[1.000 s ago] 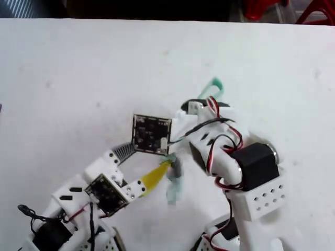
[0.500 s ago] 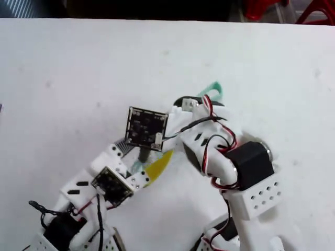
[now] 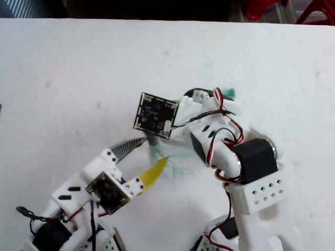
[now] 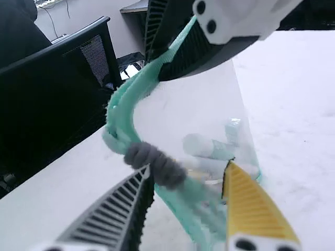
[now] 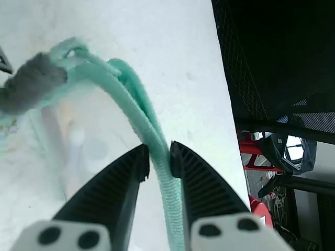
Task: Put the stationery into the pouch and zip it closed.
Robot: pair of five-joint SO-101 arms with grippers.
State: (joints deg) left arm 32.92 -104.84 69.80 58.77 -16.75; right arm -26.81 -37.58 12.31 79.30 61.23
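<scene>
Zipping looks to be the step in hand: stationery (image 4: 209,151) already lies inside the clear pouch (image 4: 209,104), pale tube-like pieces seen thru the wall, low in the bag just beyond the left gripper's (image 4: 187,170) yellow finger. That gripper's jaws stand wide apart, holding nothing. The grey zip pull (image 4: 154,163) sits betw. them, right at the tip of the black ribbed jaw, touching it or nearly so, can't tell which. The right gripper (image 5: 158,148) is clamped narrow on the green zip tape (image 5: 131,99), the band running straight thru betw. its two black jaws. It holds that edge up above the white table (image 3: 78,63), w/ the bag hanging below. The pull sits farther along the tape from those jaws, toward the left arm. The tape bows in a curve betw. the clamp and the pull, so the track isn't taut. Whether any teeth are joined yet, can't tell. Next move, as I judge it: the left jaws need to pinch the pull squarely, then draw it along the tape while the right holds firm as an anchor, pref. w/ the band pulled straighter first. Risk: the pull is small and soft-looking and could slip out of an angled grip. A slack tape may also bunch up rather than let the slider run.
</scene>
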